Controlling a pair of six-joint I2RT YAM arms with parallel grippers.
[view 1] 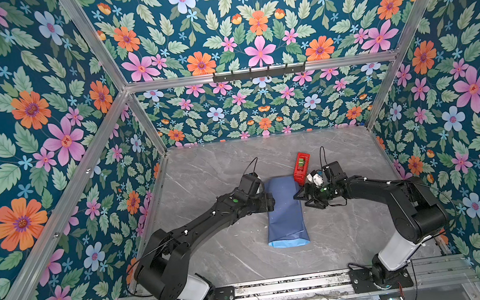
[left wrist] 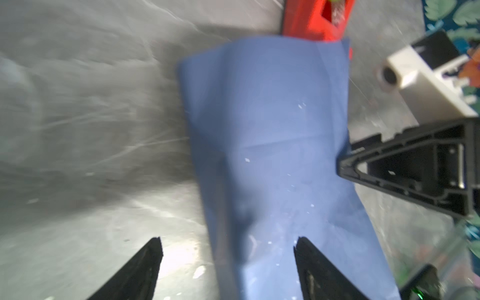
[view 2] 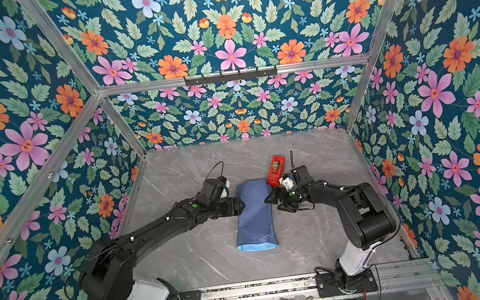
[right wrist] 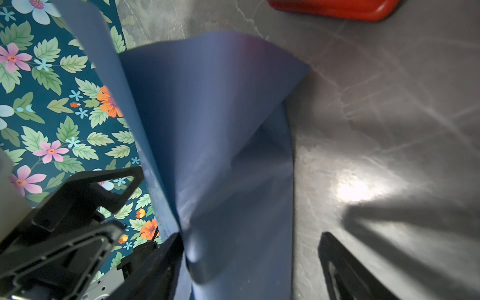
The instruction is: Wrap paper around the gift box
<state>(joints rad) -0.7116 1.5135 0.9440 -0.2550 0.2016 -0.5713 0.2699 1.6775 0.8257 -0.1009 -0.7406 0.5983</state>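
The paper (view 1: 285,213) (view 2: 254,217) lies folded over into a long slate-blue bundle in the middle of the table, its light-blue side showing at the near end (view 1: 289,242). The gift box is hidden. My left gripper (view 1: 271,203) (left wrist: 227,242) is open at the bundle's left edge, one finger over the table and one over the paper (left wrist: 265,117). My right gripper (view 1: 296,197) (right wrist: 250,236) is open at the right edge. A raised fold of the paper (right wrist: 207,104) stands between its fingers and touches one of them; the other finger is over bare table.
A red tape dispenser (view 1: 301,166) (view 2: 275,169) stands just beyond the paper's far right corner, close to my right wrist. The grey marble table (view 1: 211,176) is walled in by flowered panels. A metal rail (view 1: 280,286) runs along the near edge.
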